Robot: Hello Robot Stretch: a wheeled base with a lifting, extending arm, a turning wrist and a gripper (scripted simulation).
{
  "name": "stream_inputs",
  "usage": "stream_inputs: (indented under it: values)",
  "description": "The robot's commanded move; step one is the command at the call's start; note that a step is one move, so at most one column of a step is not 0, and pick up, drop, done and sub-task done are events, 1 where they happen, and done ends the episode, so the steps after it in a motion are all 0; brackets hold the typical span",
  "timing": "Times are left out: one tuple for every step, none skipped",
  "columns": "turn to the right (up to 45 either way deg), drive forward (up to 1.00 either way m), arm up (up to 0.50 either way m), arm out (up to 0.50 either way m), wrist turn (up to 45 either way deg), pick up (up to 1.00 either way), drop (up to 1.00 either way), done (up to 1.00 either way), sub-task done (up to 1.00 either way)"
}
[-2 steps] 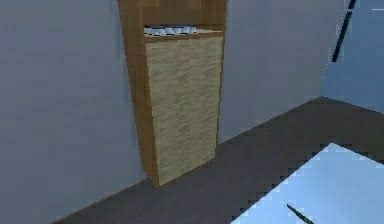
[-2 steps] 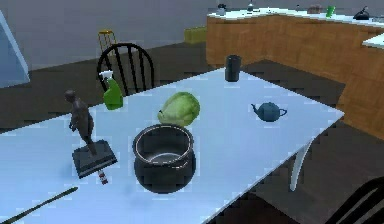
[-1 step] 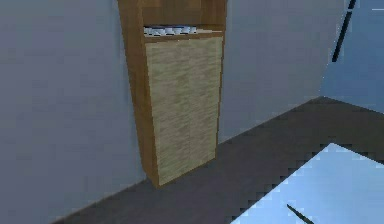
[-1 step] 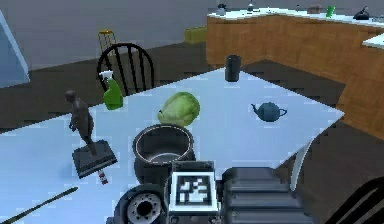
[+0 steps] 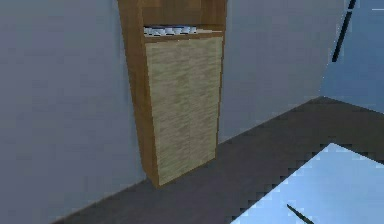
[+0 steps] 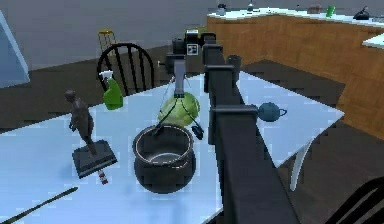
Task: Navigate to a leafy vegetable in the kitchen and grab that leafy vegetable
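Observation:
A round, pale green leafy thing (image 6: 183, 110), like a lettuce head, sits on the light blue table (image 6: 40, 160) near its middle. My arm (image 6: 238, 140) is a dark bar reaching up across the table, with two white marked squares (image 6: 190, 45) at its far end. The gripper (image 6: 177, 84) hangs just left of them, its thin fingers (image 6: 170, 88) coming down at the green thing. The green thing lies on the table right at the fingers, so I cannot tell whether the gripper holds anything.
A dark pot (image 6: 163, 158) stands in front of the green thing, with a green spray bottle (image 6: 112, 92), a dark statue (image 6: 86, 130) and a small teapot (image 6: 270, 112) around it. A chair (image 6: 127, 65) stands behind the table, wooden counters (image 6: 300, 45) beyond. A wooden cabinet (image 5: 180, 90) stands against the grey wall.

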Motion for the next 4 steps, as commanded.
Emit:
stream_inputs:
  values:
    - [0.0,0.0,0.0,0.0,45.0,0.0,0.0,0.0,0.0]
    - [0.0,0.0,0.0,0.0,45.0,0.0,0.0,0.0,0.0]
    - [0.0,0.0,0.0,0.0,45.0,0.0,0.0,0.0,0.0]
    - [0.0,0.0,0.0,0.0,21.0,0.0,0.0,0.0,0.0]
